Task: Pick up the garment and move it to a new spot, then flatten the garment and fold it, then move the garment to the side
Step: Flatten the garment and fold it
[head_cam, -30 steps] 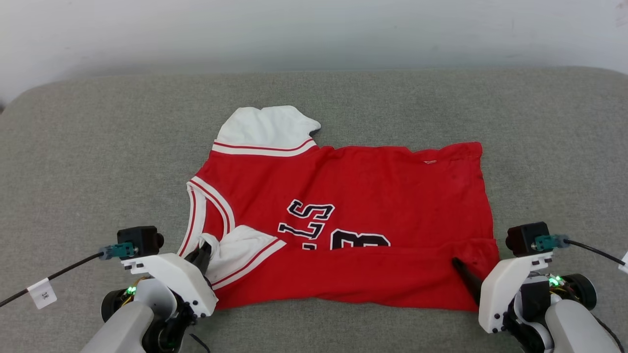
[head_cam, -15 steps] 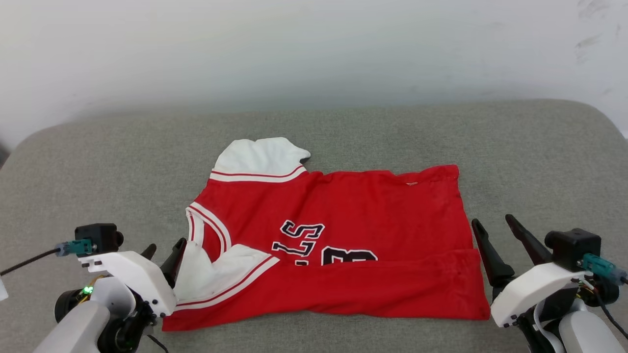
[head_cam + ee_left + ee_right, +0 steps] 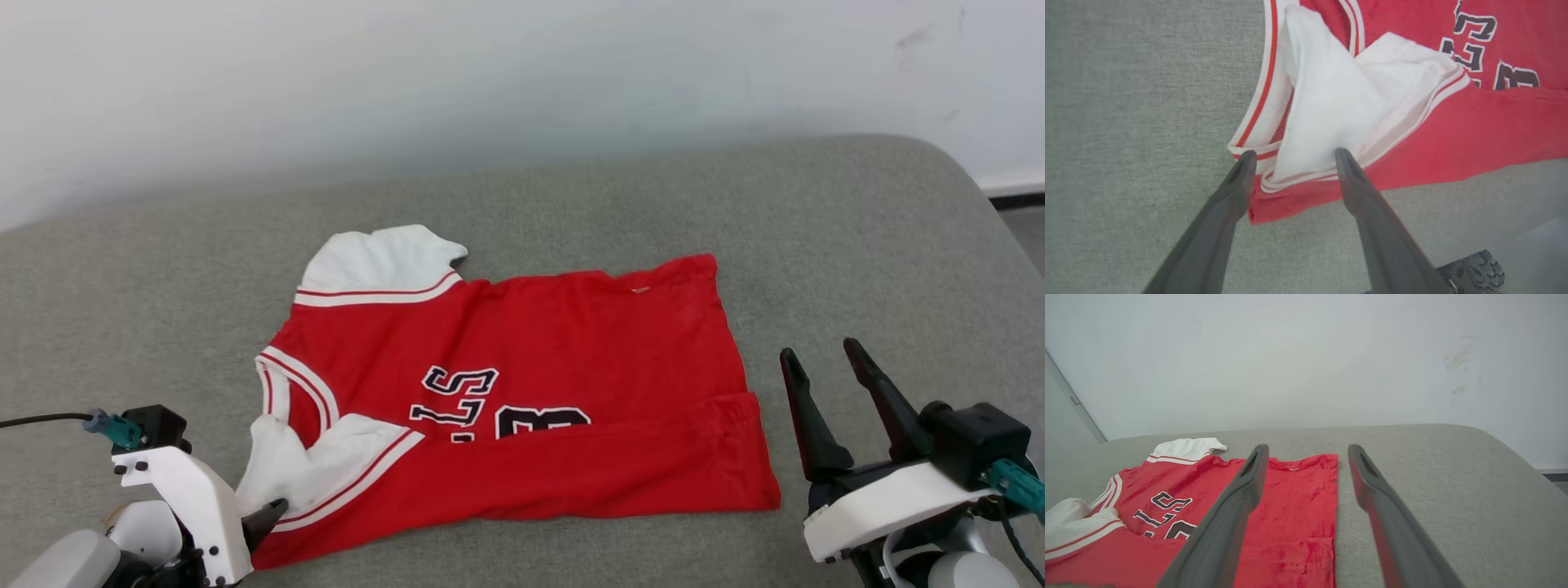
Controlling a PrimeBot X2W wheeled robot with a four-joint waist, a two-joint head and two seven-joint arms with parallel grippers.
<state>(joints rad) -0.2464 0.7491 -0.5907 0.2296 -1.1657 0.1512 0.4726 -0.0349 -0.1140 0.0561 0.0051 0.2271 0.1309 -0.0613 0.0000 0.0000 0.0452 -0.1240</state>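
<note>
Garment [image 3: 522,384]: likely light, limp; best pinched at corners. Left gripper [image 3: 1294,152], right gripper [image 3: 818,348]: both spread wide, empty.

It looked like a bare indoor test room, not a lived-in home: a grey fabric-padded surface [image 3: 857,245] filled the lower frame, and a plain, scuffed white wall [image 3: 490,73] ran across the top.

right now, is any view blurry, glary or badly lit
Head view: soft even light, red jersey-style shirt with white sleeves sharp, no glare. Left wrist view: the near white sleeve looks washed out, left claw soft-edged. Right wrist view: right claw blurred close up, shirt behind slightly hazy.
</note>
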